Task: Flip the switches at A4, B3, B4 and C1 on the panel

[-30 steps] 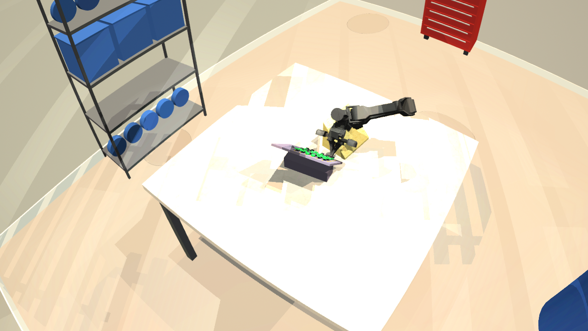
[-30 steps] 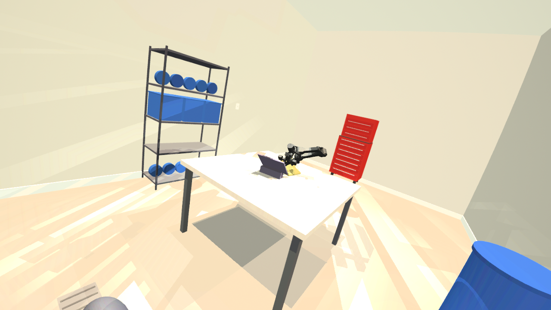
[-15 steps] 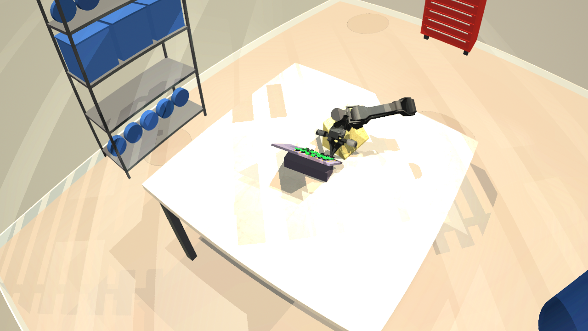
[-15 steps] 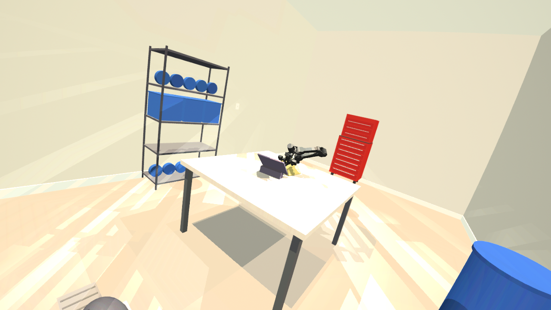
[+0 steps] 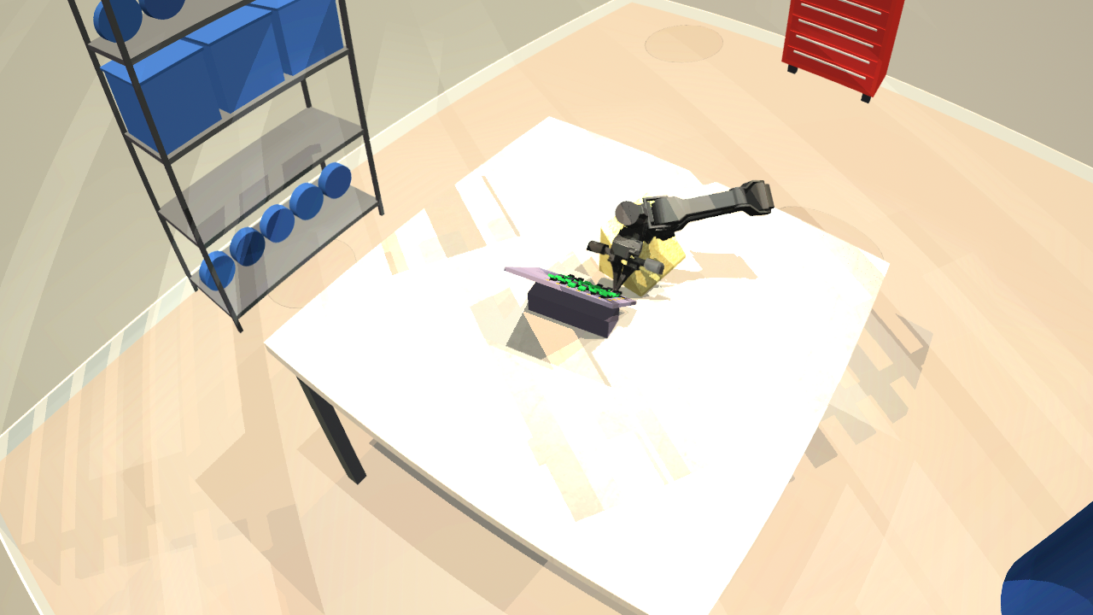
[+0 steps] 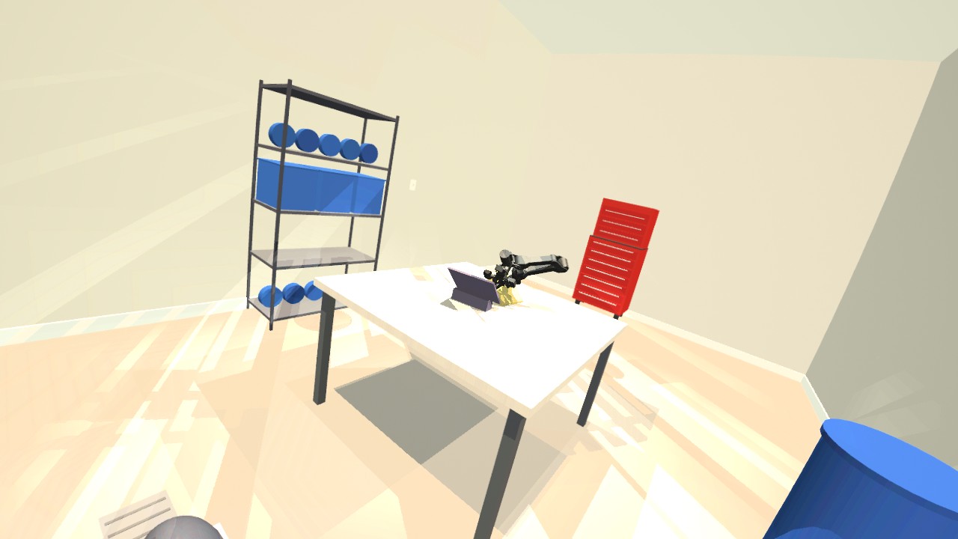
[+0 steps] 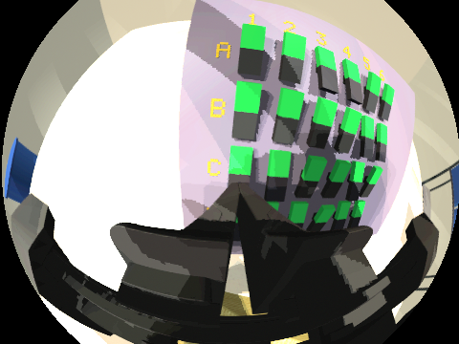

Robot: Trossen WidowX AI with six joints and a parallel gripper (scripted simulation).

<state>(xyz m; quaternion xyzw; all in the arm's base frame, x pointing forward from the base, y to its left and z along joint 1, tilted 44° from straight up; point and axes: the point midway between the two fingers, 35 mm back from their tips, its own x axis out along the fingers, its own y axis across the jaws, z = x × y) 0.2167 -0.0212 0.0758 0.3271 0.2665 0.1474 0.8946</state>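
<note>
The tilted lilac panel (image 5: 523, 271) (image 6: 472, 282) (image 7: 196, 143) carries rows of green-and-dark rocker switches. My gripper (image 5: 617, 289) (image 7: 237, 189) is shut and empty. In the wrist view its tips overlap the lower, dark end of switch C1 (image 7: 240, 161); contact cannot be told. Switch A4 (image 7: 352, 78) and its neighbour A3 seem to have their dark, arm-side ends raised. Switches B3 (image 7: 323, 115) and B4 (image 7: 349, 125) show large green faces, and their tilt is harder to read. The fingers hide most of D1 and part of D2.
The panel stands on a dark base (image 5: 573, 307) on the white table (image 5: 687, 397). A yellow block (image 5: 664, 260) lies under the arm, close to the panel's near side. Other switches stand close around the named ones. A shelf rack and a red tool chest (image 6: 611, 268) stand beyond the table.
</note>
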